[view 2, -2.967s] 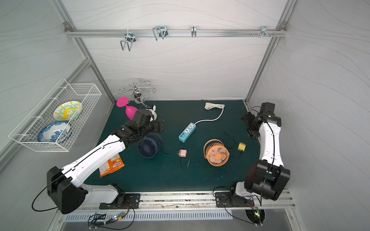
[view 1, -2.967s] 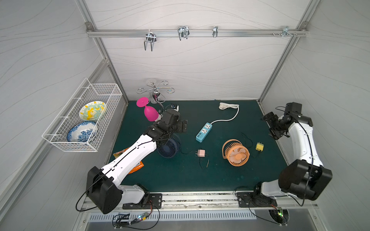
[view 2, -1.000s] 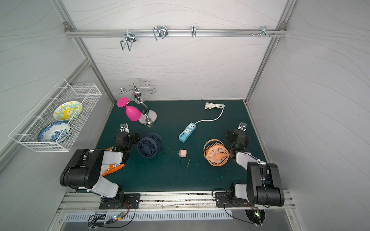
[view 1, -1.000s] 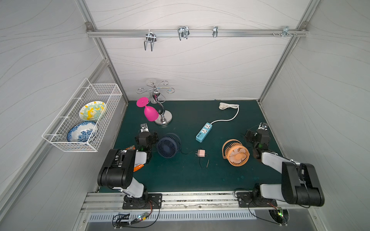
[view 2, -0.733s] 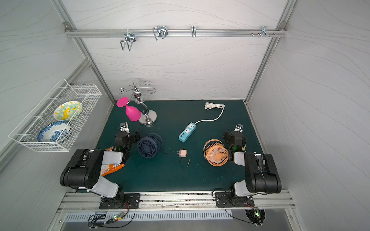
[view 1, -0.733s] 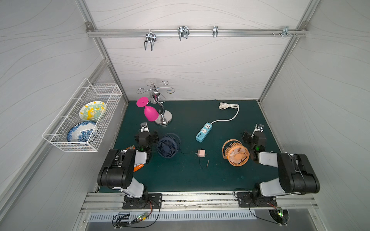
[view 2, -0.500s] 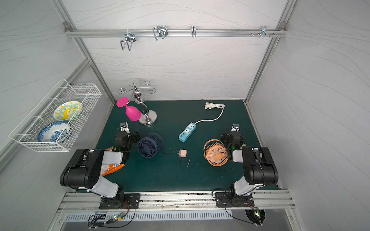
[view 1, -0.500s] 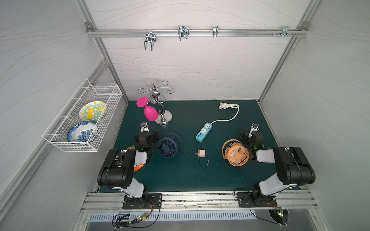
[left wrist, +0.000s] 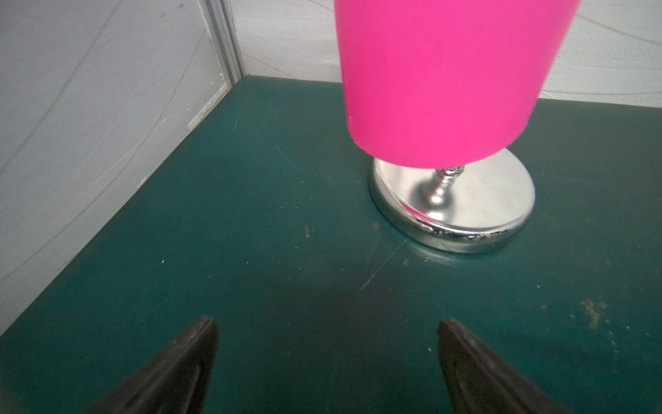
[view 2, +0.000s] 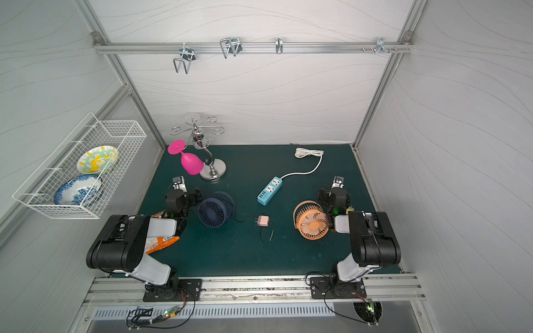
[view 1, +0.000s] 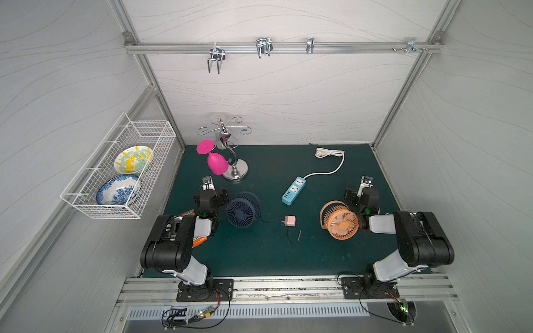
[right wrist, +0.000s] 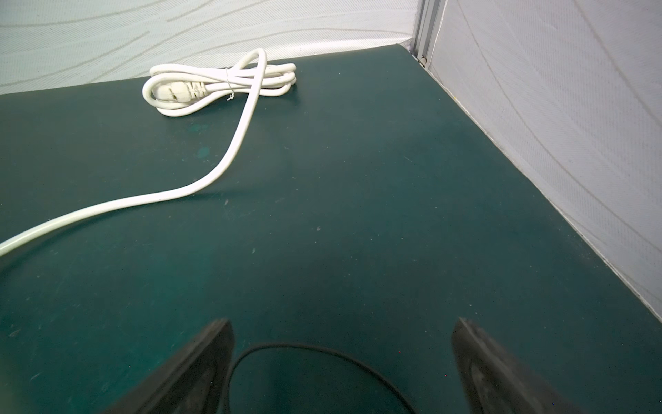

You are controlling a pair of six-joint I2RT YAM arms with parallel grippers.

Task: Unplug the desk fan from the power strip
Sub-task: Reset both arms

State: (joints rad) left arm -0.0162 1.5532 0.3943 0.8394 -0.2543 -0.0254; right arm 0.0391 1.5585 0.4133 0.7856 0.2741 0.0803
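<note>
Wire basket (view 1: 101, 212) on L wall: yellow-green dish (view 1: 133, 158) at back, blue-white dish (view 1: 118, 188) in front. L gripper (left wrist: 326, 324) spread wide, holding nothing, nr pink glass (left wrist: 447, 71). Navy fan (view 1: 242, 210) w/ thin cable to pink plug (view 1: 289, 221), which lies on mat apart from power strip (view 1: 294, 191). Strip mid-mat, flat, sockets up, long axis diagonal: USB end near-left, cord (right wrist: 233, 150) end far-right. R gripper (right wrist: 344, 322) spread, holding nothing.
</note>
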